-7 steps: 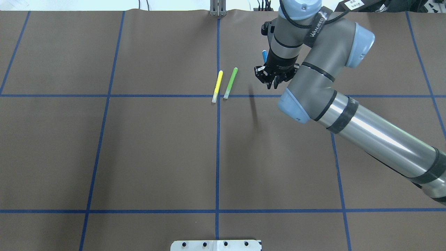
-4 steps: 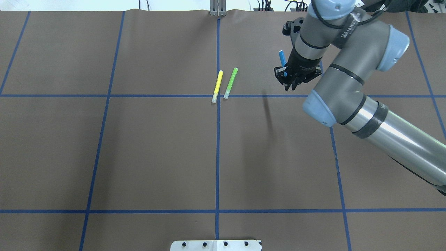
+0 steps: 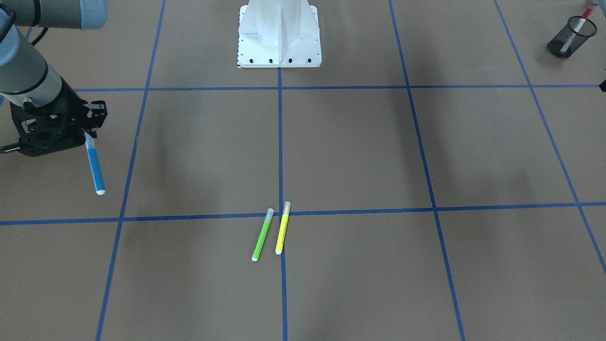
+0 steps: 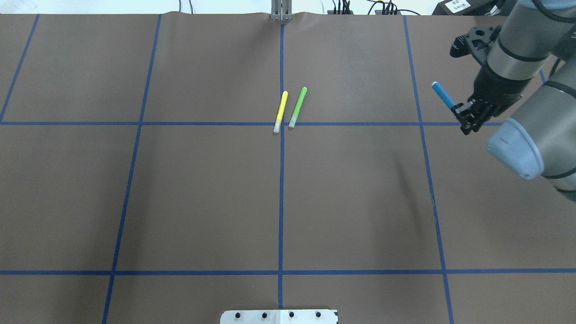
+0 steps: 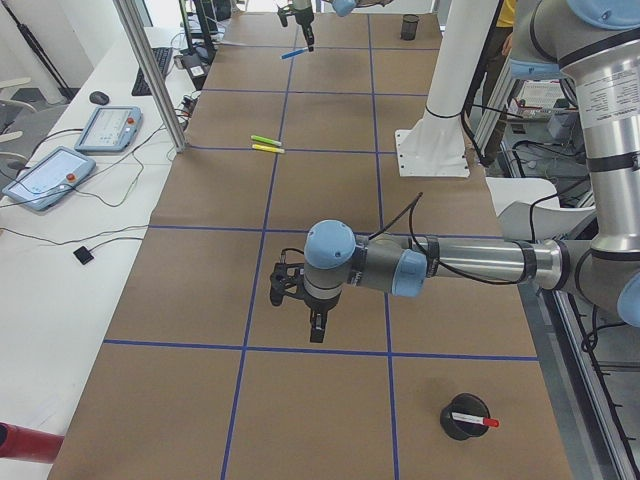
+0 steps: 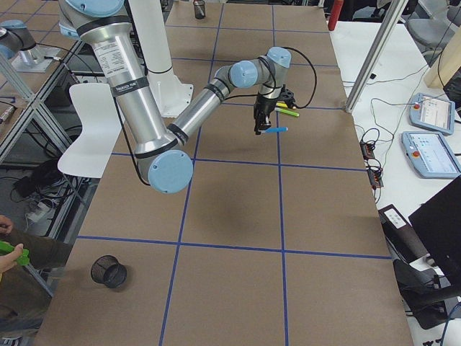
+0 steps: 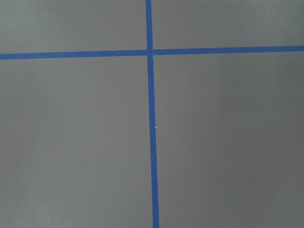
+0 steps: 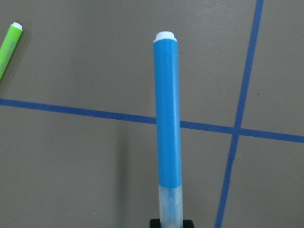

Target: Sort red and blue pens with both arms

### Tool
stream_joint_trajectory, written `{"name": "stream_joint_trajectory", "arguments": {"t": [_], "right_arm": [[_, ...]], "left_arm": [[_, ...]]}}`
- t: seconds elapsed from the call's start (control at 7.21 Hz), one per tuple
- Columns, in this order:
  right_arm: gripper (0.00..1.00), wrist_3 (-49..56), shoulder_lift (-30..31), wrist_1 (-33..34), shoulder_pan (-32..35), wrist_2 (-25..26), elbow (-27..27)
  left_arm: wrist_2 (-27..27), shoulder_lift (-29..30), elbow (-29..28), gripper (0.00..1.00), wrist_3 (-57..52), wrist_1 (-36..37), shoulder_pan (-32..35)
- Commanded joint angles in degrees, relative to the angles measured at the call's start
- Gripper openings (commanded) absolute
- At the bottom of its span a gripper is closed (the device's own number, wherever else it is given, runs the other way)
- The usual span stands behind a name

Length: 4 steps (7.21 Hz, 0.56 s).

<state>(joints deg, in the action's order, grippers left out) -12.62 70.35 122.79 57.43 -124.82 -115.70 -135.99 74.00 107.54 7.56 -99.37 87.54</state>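
Blue pen [image 4: 443,96]: pinched by its clear cap in right end effector [image 3: 85,134], jutting beyond it.
Left end effector [image 5: 316,326]: empty; whether open or closed cannot be told.

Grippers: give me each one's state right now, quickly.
Left gripper: empty, but whether open or closed cannot be told; it shows only in the left side view.
Right gripper: closed on the slim blue-barrelled pen with translucent cap.

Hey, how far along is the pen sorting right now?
Done: the red pen stands in a mesh cup. In hand: the right gripper holds the blue pen aloft. Left: dropping it, probably into the other mesh cup.
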Motion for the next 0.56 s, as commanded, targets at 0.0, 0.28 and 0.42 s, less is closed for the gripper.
{"name": "stream_joint_trajectory", "arguments": {"t": [0.0,0.28,0.42], "right_arm": [[0.0,14.25,12.39,2.98,3.37,0.54,-6.27],[0.0,22.42,23.11,2.98,6.45,0.71,-10.41],[0.0,27.95,28.13,3.07,8.21,2.45,-11.38]], "left_arm": [[-0.07,0.0,0.13,1.0,0.0,-0.03,0.0],[-0.07,0.0,0.13,1.0,0.0,-0.12,0.0],[-0.07,-0.17,0.39,1.0,0.0,-0.12,0.0]]}}
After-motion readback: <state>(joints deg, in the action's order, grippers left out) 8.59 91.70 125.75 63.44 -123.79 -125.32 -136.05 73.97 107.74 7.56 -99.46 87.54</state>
